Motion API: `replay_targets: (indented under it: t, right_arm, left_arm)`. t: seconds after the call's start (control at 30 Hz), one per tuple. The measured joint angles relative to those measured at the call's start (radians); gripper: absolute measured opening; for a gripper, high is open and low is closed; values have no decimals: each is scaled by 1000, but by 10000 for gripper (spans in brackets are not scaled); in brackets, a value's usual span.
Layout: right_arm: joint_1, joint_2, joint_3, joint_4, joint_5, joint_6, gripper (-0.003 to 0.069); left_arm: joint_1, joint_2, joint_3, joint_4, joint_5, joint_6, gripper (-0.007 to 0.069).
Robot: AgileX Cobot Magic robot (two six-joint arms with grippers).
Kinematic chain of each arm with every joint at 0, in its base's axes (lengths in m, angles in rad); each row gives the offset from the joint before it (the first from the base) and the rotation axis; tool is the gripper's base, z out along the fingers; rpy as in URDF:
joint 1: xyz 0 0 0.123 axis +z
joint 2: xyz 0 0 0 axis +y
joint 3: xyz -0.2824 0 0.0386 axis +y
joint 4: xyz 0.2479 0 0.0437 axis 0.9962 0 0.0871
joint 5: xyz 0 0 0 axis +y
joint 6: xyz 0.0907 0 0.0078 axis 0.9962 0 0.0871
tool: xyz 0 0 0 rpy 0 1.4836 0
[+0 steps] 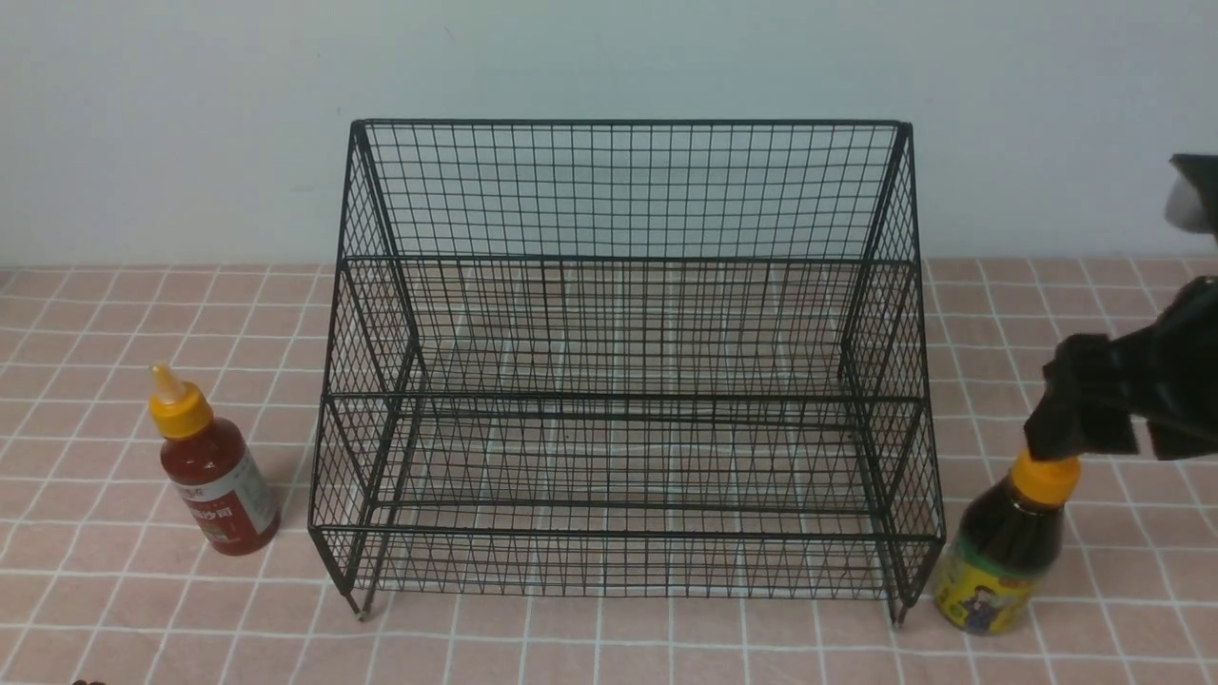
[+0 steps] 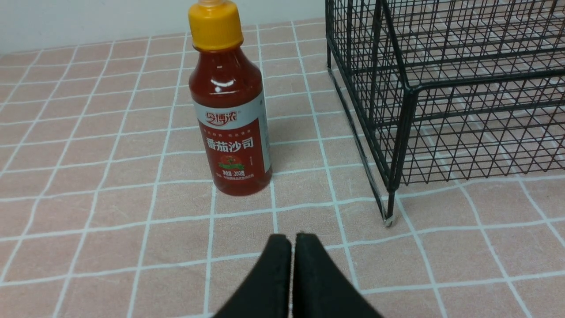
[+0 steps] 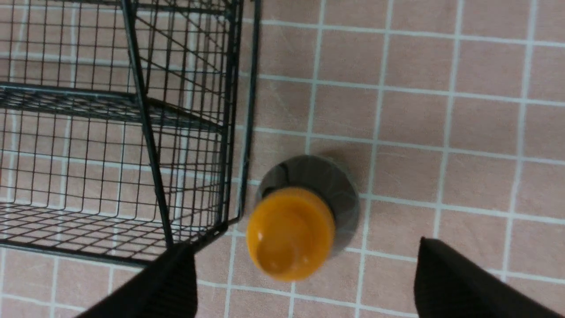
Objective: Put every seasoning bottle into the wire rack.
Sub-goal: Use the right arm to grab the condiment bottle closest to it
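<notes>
Tiled cloth [image 1: 114, 590]: right pincer [image 3: 304, 246] spread above dark bottle [image 1: 999, 561]

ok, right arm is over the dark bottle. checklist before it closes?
1. right gripper open: ok.
2. dark sauce bottle upright: ok.
3. its cap between the right fingers, roughly centred: ok.
4. finger nearest the wire rack clear of the rack's corner wire: cannot tell.
5. both rack tiers free for a bottle: ok.
6. left gripper shut, apart from the upright red sauce bottle: ok.
</notes>
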Motion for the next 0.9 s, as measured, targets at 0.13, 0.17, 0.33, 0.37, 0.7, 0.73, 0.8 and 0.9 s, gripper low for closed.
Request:
replay_targets:
  t: [0.13, 0.17, 0.33, 0.37, 0.7, 0.73, 0.8, 0.9]
  right_arm:
    - [0, 63, 0, 17, -19, -21, 622]
    - [0, 92, 0, 12, -28, -24, 622]
    - [0, 165, -1, -18, -42, -34, 541]
    - [0, 170, -1, -20, -42, -35, 526]
    - [1, 164, -32, -35, 9, -57, 322]
    - [1, 144, -58, -37, 38, -57, 322]
    - [1, 117, -87, -38, 76, -58, 322]
    - [1, 52, -180, -55, 140, -58, 322]
  left_arm:
    - [0, 0, 0, 0, 0, 0, -7]
    - [0, 0, 0, 0, 0, 0, -7]
    - [0, 0, 0, 0, 0, 0, -7]
    - [0, 0, 0, 0, 0, 0, -7]
    - [0, 0, 0, 0, 0, 0, -7]
    - [0, 0, 0, 0, 0, 0, -7]
    - [0, 0, 0, 0, 0, 0, -7]
    - [0, 0, 0, 0, 0, 0, -7]
